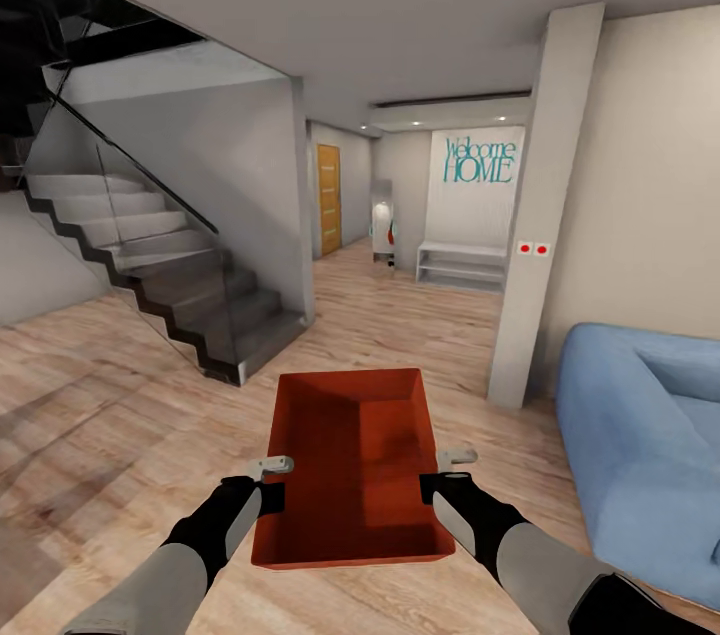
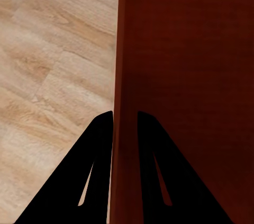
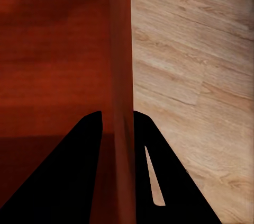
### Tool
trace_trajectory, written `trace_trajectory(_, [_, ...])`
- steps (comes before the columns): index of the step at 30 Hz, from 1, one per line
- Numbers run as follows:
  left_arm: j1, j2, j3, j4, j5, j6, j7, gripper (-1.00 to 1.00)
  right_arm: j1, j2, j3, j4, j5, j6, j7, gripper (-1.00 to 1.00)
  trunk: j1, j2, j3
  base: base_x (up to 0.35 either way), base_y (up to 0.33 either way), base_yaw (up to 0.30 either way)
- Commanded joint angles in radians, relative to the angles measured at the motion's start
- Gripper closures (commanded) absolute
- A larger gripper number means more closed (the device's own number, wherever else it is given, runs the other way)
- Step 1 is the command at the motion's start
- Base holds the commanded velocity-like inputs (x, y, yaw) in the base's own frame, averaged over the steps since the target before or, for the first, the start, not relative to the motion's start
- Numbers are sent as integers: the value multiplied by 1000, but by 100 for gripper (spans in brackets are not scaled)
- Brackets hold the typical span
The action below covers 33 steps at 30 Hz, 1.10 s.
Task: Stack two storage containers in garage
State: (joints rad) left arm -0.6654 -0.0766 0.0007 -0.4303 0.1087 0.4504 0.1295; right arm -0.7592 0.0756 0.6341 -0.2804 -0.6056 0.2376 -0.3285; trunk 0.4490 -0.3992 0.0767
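Both pincers are seen clamped on an orange-red bin (image 1: 352, 460), the left pincer (image 1: 272, 478) closed over its left wall and the right pincer (image 1: 448, 471) closed over its right wall, so that the bin is held open side up between them above the light wood floor (image 1: 100, 395). Each wall is shown nipped between two black fingers (image 2: 100, 144), one inside the bin and one outside (image 3: 145, 144). Beyond the pincers a grey staircase (image 1: 160, 265) is seen to the left, a blue sofa (image 1: 640, 435) to the right, and a hallway with a "Welcome HOME" wall sign (image 1: 480, 160) ahead.
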Motion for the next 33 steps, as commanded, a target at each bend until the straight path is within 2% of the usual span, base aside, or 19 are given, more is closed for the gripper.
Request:
trace_trajectory(1, [1, 26, -7, -1, -20, 8, 28, 100, -2, -1, -11, -5, -5, 3, -6, 100, 1, -1, 0, 323, 0, 0])
trace_trajectory(33, [1, 26, -7, -1, -20, 8, 27, 100, -2, -2, -11, -5, -5, 3, -6, 100, 1, -1, 0, 323, 0, -8])
